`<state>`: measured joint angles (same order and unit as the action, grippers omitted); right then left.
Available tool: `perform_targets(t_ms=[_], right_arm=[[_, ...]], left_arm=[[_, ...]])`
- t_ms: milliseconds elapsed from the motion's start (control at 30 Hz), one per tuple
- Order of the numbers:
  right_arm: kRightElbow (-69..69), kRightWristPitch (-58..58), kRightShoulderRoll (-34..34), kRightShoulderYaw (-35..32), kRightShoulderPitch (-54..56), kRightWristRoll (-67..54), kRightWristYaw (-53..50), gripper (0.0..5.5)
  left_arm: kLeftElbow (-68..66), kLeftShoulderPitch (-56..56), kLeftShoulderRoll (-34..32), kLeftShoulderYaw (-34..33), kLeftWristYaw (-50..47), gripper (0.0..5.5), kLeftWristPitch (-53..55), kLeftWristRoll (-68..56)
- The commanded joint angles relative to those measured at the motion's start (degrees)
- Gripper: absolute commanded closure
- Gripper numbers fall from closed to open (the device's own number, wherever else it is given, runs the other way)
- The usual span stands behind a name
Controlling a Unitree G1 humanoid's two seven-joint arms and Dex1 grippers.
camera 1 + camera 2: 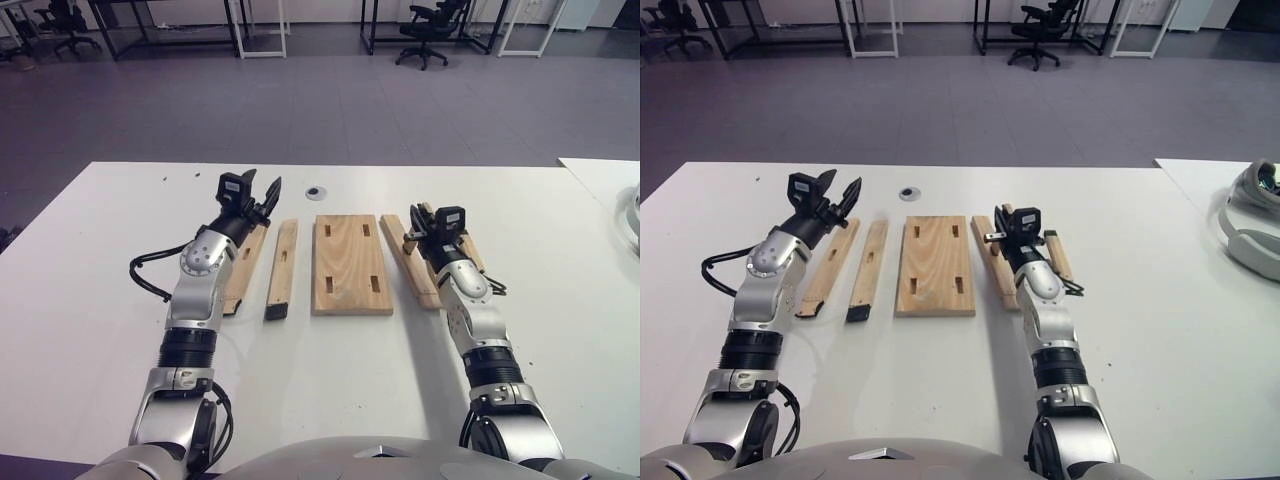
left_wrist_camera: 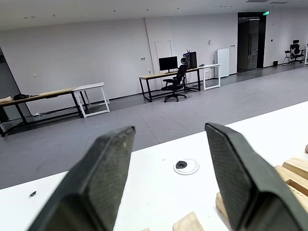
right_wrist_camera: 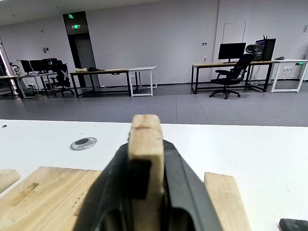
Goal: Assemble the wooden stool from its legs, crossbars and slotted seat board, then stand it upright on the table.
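Right gripper (image 1: 416, 230) clamps a wooden piece (image 3: 146, 137) (left gripper (image 1: 262, 188) agape).

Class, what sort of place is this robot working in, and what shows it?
Probably an open-plan office or lab: long desks, a wheeled office chair and a monitor stand behind the white table.

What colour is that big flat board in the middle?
The seat board is pale natural wood; left eye view.
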<state>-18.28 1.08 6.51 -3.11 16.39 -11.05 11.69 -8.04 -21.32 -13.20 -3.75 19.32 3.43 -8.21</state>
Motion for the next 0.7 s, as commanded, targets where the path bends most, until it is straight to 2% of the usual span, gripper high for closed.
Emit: perform_targets(t_ms=[33, 200, 467, 500, 567, 700], right_arm=[[-0.6, -2.72, 0.23, 0.21, -5.06, 1.08, -0.05, 4.7], [3.76, -4.98, 1.66, -0.09, -3.28, 1.61, 0.61, 3.79], [12.94, -26.8, 2.99, 1.45, -4.91, -0.68, 2.11, 2.26], [13.88, -28.86, 2.68, 1.41, -5.12, -0.25, 0.8, 1.92], [15.05, -32.53, 2.57, 1.79, -5.65, 1.39, -1.52, 1.57], [15.8, -37.15, 3.33, 3.28, -6.93, 2.62, -1.35, 1.57]], left_arm=[[-0.3, 0.03, -0.09, 0.58, -0.9, 2.83, -0.03, 1.29], [-0.7, -0.37, 0.13, 0.44, -1.27, 2.83, -0.58, 1.49], [-1.01, -0.9, 0.12, 0.47, -1.31, 2.83, -0.6, 1.48], [-0.84, -0.7, 0.26, 0.55, -1.38, 2.83, -0.57, 1.5], [-0.46, -0.29, 0.63, 0.79, -1.57, 2.83, -0.47, 1.53], [0.18, 0.37, 1.13, 1.08, -1.87, 2.83, -0.35, 1.67]])
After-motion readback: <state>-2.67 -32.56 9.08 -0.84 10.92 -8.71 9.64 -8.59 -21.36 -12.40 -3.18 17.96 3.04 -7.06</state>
